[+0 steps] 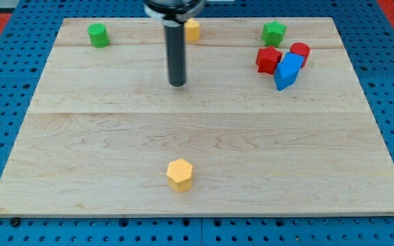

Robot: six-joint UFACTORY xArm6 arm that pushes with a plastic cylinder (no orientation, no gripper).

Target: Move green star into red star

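Note:
The green star (pixel 273 32) sits near the view's top right of the wooden board (pixel 101 157). The red star (pixel 268 59) lies just below it, a small gap apart. A blue block (pixel 287 70) touches the red star's right side, and a red cylinder (pixel 300 52) stands behind the blue block. My tip (pixel 177 83) is on the board in the upper middle, well to the left of both stars and touching no block.
A green cylinder (pixel 99 35) stands at the top left. A yellow block (pixel 192 29) sits at the top, partly hidden behind the rod. A yellow hexagon (pixel 180 174) lies near the bottom middle. Blue pegboard surrounds the board.

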